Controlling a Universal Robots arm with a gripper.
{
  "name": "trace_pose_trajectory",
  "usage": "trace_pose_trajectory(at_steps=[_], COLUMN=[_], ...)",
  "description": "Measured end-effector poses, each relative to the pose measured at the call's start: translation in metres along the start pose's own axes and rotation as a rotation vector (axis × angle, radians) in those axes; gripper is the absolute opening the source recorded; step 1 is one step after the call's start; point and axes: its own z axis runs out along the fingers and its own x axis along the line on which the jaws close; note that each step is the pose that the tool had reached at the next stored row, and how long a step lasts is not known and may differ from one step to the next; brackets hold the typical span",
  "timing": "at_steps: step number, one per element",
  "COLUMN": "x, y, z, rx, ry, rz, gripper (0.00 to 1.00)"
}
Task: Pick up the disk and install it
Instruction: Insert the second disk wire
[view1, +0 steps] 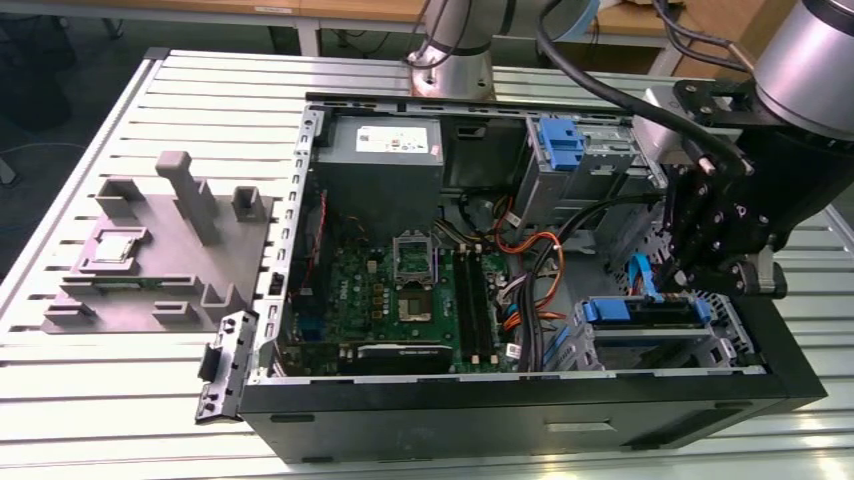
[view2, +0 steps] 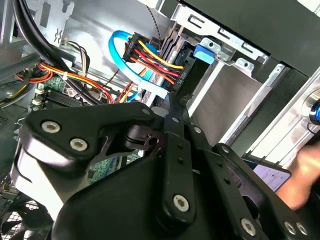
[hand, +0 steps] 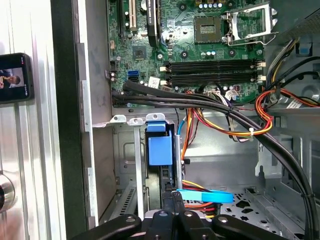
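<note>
On the exterior view's left a grey fixture (view1: 160, 250) sits on the table, well away from the work and no worry. The open case (view1: 534, 410) fills the middle, with the motherboard (view1: 400, 290) on its floor. Right of the board, a bundle of cables (view1: 534, 270) runs toward the drive bay (view1: 727, 335) in the case's near right corner.

The disk (view1: 627, 310) is in that bay. In the first wrist view we see it edge-on, its blue carrier (hand: 160, 147) standing between the bay's metal rails. The gripper (view1: 683, 288) is directly over it, its tip right at the disk's end in both wrist views (hand: 173, 197) (view2: 172, 102). It is shut and not clamped on the disk; at most it is bearing against it.

We judge the cables to be the main hazard. A blue flat cable (hand: 205, 196) and red-and-yellow wires (view2: 150, 55) lie just beside the gripper's tip, and a push could pinch or drag them, or trap them behind the carrier. A carrier that is tilted against the rails could also jam and leave the disk half seated. The arm's bulk is close to the case's right wall (view1: 787, 350), so a sideways correction risks a knock.
</note>
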Motion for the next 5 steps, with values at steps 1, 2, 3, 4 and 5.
trace_pose_trajectory(at_steps=[1, 2, 3, 4, 5], x=[0.0000, 0.0000, 0.0000, 0.0000, 0.0000], y=[0.0000, -0.0001, -0.0001, -0.0001, -0.0001], z=[0.0000, 0.0000, 0.0000, 0.0000, 0.0000], rx=[0.0000, 0.0000, 0.0000, 0.0000, 0.0000], ry=[0.0000, 0.0000, 0.0000, 0.0000, 0.0000], rz=[0.000, 0.000, 0.000, 0.000, 0.000], gripper=[0.10, 0.10, 0.10, 0.10, 0.10])
